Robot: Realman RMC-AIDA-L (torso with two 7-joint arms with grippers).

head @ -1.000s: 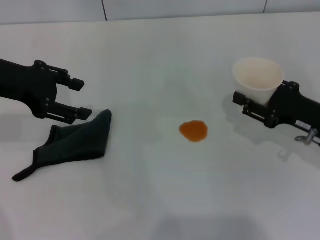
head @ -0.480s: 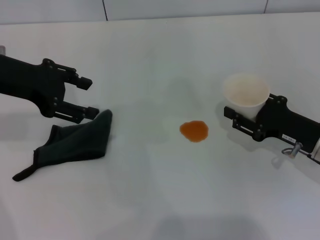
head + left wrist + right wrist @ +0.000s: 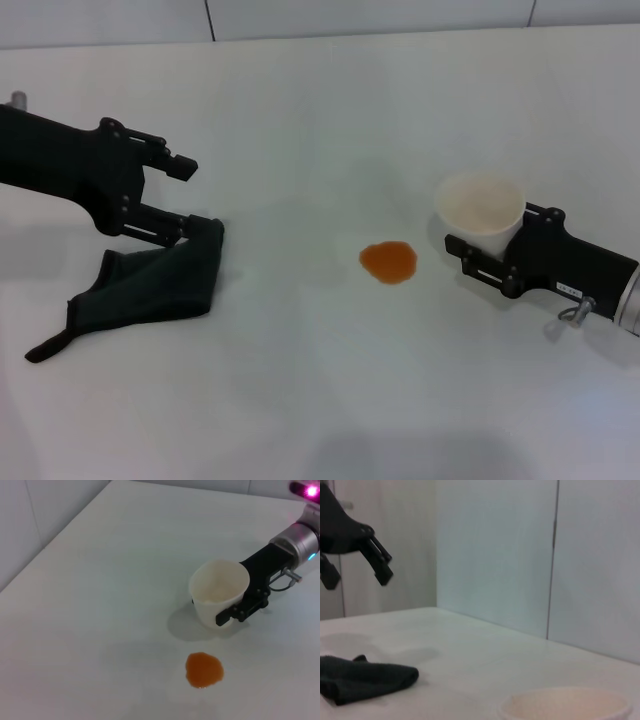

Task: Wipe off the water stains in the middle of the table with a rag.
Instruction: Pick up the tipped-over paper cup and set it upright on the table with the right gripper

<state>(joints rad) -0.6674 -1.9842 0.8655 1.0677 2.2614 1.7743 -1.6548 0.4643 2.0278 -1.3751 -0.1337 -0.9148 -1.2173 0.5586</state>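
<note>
Rag [image 3: 145,283] lies crumpled on the white surface [image 3: 320,120], its upper edge just under the spread left claw [image 3: 185,198]. Bare room separates it from the orange stain [image 3: 388,262]; the right claw [image 3: 478,253] grasps a paper cup [image 3: 480,212] beside that.

An orange-brown water stain [image 3: 387,262], dark green-black rag [image 3: 150,285], white cup [image 3: 480,210] and white table [image 3: 320,110].

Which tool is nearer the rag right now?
Left. The left tool hovers open over the rag's upper corner; the right tool is far across the table, holding the cup.
</note>
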